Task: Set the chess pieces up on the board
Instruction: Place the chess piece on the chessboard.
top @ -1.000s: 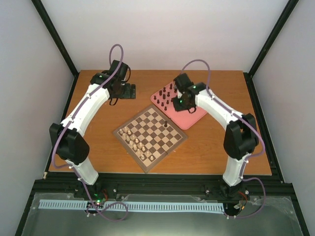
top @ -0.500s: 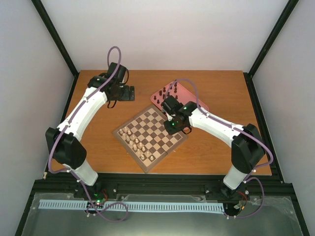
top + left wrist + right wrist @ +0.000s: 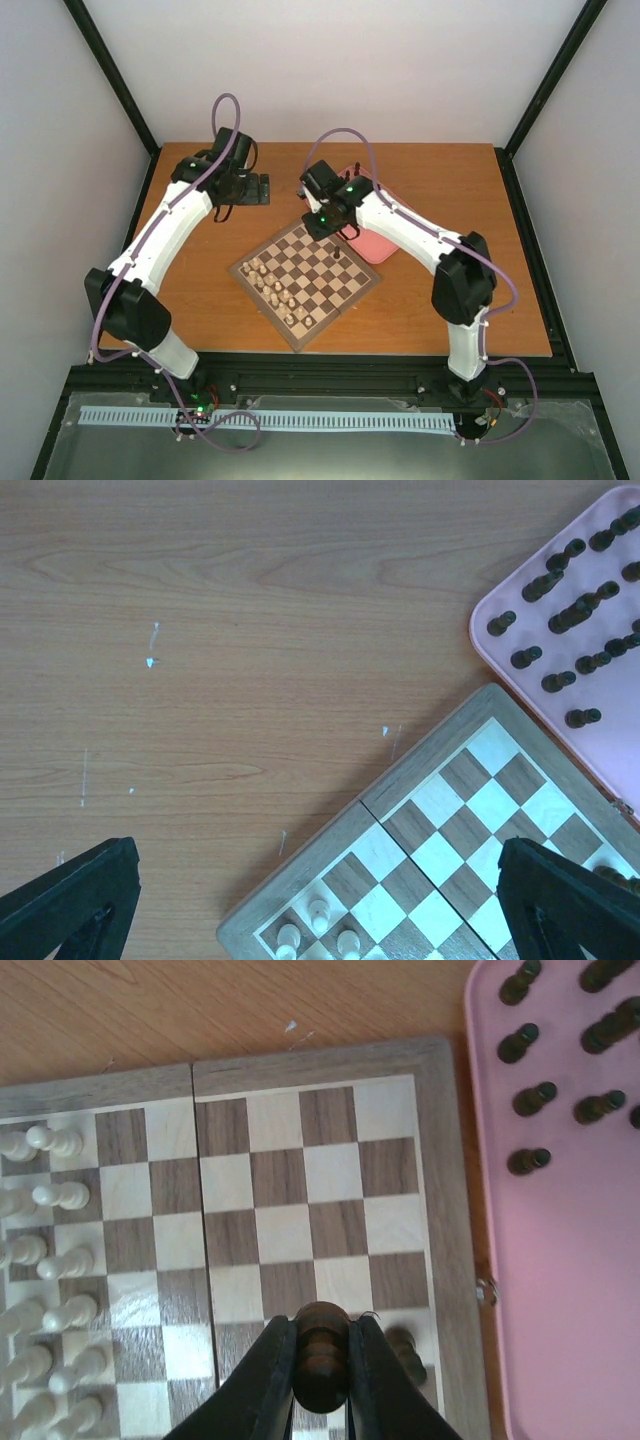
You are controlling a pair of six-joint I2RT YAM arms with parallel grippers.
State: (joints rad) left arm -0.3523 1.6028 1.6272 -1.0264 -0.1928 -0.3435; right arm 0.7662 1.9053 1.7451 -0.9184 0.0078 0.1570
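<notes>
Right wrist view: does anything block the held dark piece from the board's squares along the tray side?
Mostly no. The right gripper holds the dark piece over the board; those squares are bare except one dark chessman standing beside it, toward the tray.

Wooden table (image 3: 460,180), white walls (image 3: 340,70), black frame posts (image 3: 112,75)
</notes>
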